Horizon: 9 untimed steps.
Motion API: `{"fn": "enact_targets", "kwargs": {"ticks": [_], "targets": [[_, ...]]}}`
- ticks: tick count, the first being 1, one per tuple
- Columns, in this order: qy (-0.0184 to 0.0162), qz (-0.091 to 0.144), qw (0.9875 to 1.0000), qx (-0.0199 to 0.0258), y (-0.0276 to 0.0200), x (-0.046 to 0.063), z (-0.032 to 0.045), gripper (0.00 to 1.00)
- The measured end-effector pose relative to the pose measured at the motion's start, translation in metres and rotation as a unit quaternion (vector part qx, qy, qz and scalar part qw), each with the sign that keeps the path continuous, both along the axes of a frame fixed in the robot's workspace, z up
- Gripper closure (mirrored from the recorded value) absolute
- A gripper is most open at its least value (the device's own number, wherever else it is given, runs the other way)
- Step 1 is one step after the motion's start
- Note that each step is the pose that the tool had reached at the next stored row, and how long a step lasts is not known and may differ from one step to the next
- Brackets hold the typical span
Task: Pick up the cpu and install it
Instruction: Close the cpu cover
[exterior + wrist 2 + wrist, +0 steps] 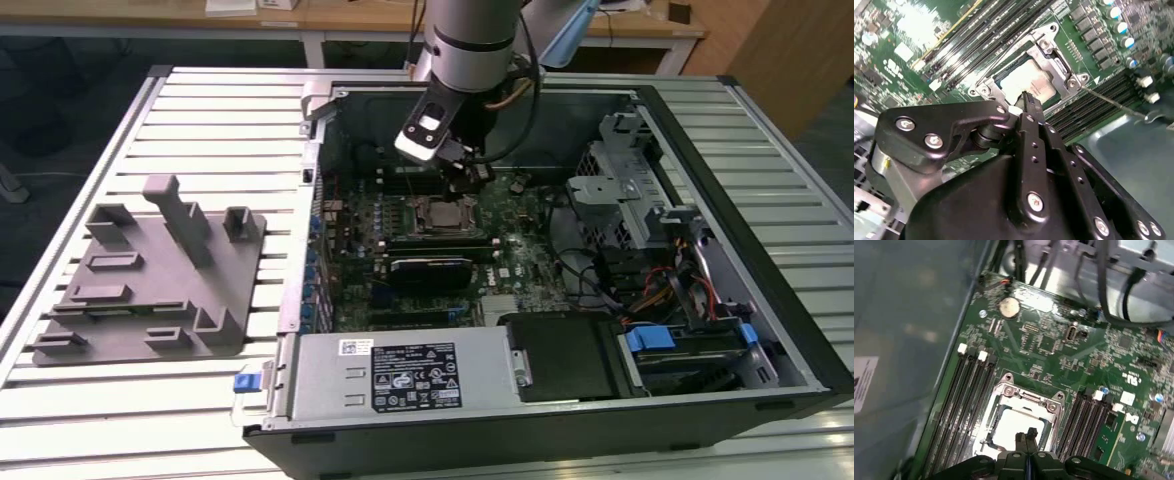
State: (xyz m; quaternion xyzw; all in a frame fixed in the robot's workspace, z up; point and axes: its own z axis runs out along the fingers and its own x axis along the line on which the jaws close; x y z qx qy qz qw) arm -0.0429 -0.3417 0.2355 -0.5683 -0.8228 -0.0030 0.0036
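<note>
The cpu (pixel 1023 82) is seen seated in the socket frame (pixel 1054 59) (placement judged done). The pincer (pixel 1026 436) is poised just above it, its 2 fingers (pixel 1032 435) pressed together, empty.

In the exterior view the grey arm (pixel 474 40) is seen angled steeply down from above with the claw (pixel 463 172) pointed downward, and in both wrist views the slim black fingers (pixel 1020 440) (pixel 1029 107) are shown closed, tip against tip.
</note>
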Motion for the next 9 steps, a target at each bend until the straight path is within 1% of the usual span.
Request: {"fn": "enact_targets", "kwargs": {"ticks": [1,3,5,7,9], "targets": [[0.0,0.022,0.9998,0.0,0.0,0.0,-0.0001,0.89],[0.0,0.04,0.9992,0.0,0.0,0.0,-0.0001,0.89],[0.0,0.058,0.9983,0.0,0.0,0.0,-0.0002,0.89],[0.0,0.076,0.9971,0.0,0.0,0.0,-0.0002,0.89],[0.0,0.095,0.9955,0.0,0.0,0.0,-0.0003,0.89]]}}
